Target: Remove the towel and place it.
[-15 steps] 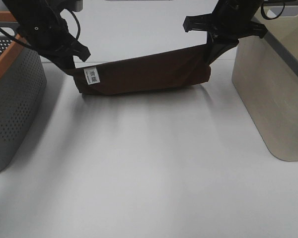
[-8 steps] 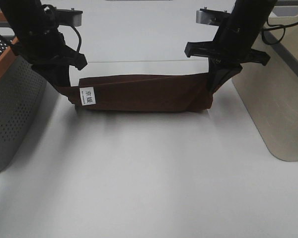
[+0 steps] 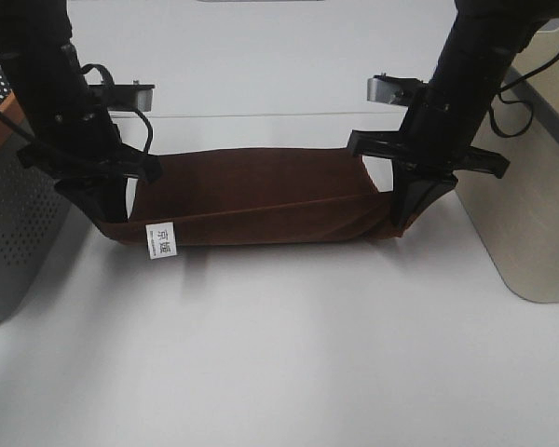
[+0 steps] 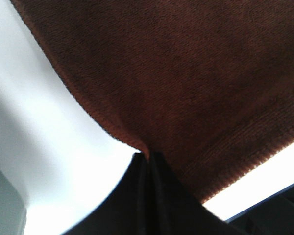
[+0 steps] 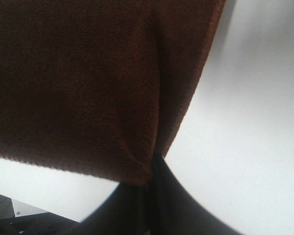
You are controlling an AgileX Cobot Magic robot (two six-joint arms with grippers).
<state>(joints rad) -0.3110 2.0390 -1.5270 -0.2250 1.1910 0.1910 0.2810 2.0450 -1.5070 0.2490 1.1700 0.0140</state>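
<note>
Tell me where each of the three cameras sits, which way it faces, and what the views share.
Exterior high: mounted above and in front, looking down at the white table; shows both arms, the towel stretched between the left end effector and right end effector, a grey basket and a beige bin.
Left wrist: on the left arm, looking along its shut fingers at the pinched towel.
Right wrist: on the right arm, looking along its fingers at the towel.
Shared: all three show the towel and table.

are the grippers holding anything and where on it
Both hold the towel: the left gripper pinches its left end, the right gripper its right end.
</note>
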